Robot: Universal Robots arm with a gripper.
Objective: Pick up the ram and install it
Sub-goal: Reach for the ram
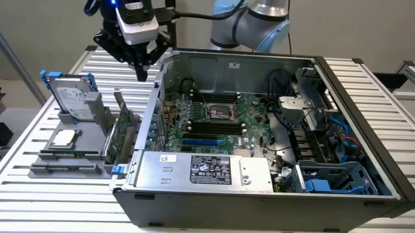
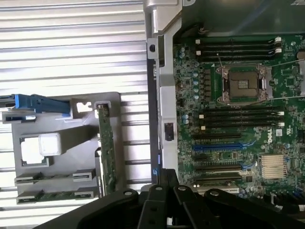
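Gripper: I have the gripper (image 1: pixel 141 77) hanging high over the far left corner of the open computer case (image 1: pixel 259 54), pointing straight down, just outside the case's left wall.

Fingers: they look drawn together to a point. I see nothing between them and they touch nothing.

Ram: the ram (image 2: pixel 52 196) is not picked up yet. It sits on edge in the nearest slot of the grey holder (image 1: pixel 39 171), on the slatted table (image 1: pixel 58 204) to the exterior view's left of the case.

Direction from fingers: from where I hover, the ram lies well below, nearer to the exterior camera and further to that view's left. It is well apart from the fingertips.

Long axis: the stick runs left to right in the exterior view. By my reading that is parallel to the black memory slots (image 1: pixel 214 127) on the motherboard.

Memory slots: the ones I can see beside the processor socket look empty, so I judge the install not begun.

In between: the tall expansion card (image 1: pixel 120 128) stands upright at the holder's right edge, between the case wall and the ram.

Other parts in the holder: the hard drive (image 1: pixel 68 99) in its blue frame stands at the far end. A loose processor (image 1: pixel 65 138) lies flat between the drive and the ram.

Stage, as I judge it: hovering empty before the pick.
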